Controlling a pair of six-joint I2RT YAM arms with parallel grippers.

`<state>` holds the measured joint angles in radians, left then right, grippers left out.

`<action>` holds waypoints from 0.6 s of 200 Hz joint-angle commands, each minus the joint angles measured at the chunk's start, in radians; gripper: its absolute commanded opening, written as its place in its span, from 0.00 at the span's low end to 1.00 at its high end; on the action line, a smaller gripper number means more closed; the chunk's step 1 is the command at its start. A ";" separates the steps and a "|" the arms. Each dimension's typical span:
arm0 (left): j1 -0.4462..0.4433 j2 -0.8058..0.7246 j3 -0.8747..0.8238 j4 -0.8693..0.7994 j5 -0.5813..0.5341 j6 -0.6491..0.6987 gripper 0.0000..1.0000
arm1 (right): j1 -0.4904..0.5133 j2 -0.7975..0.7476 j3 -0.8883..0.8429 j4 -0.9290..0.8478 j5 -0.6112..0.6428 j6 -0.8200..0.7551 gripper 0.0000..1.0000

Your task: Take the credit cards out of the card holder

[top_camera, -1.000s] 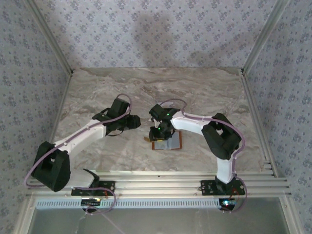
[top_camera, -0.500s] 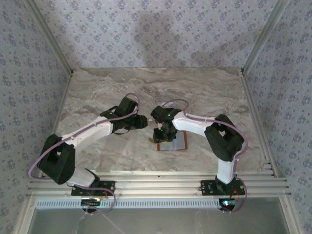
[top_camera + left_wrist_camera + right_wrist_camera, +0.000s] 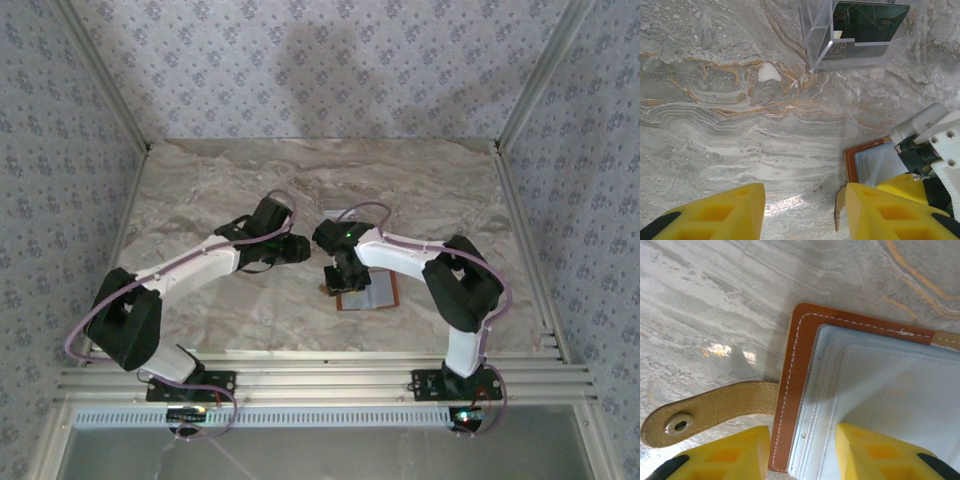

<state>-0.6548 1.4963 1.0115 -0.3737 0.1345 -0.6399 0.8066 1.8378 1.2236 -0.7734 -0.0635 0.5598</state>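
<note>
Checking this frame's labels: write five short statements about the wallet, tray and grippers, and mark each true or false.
1. The wallet lies open, lining up. True.
2. The left gripper grips the wallet. False: its jaws stand open over bare table.
3. The tab is snapped shut. False: it lies loose on the table beside the wallet.
4. The right gripper straddles the wallet's tab-side edge. True.
5. The tray sits on the wallet. False: it stands apart on the table.
</note>
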 commanded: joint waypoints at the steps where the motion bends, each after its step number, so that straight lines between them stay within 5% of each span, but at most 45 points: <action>1: -0.005 0.009 0.030 -0.008 -0.003 -0.003 0.47 | -0.010 -0.041 0.004 -0.046 0.035 -0.011 0.42; 71: -0.010 0.030 0.050 -0.017 0.000 0.002 0.47 | -0.074 -0.077 -0.096 0.006 -0.009 -0.024 0.43; 120: -0.015 0.039 0.056 -0.018 0.002 -0.002 0.47 | -0.088 -0.071 -0.103 -0.040 0.073 -0.032 0.46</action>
<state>-0.6617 1.5238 1.0378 -0.3779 0.1345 -0.6399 0.7238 1.7691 1.1316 -0.7574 -0.0563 0.5415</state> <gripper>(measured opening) 0.468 0.450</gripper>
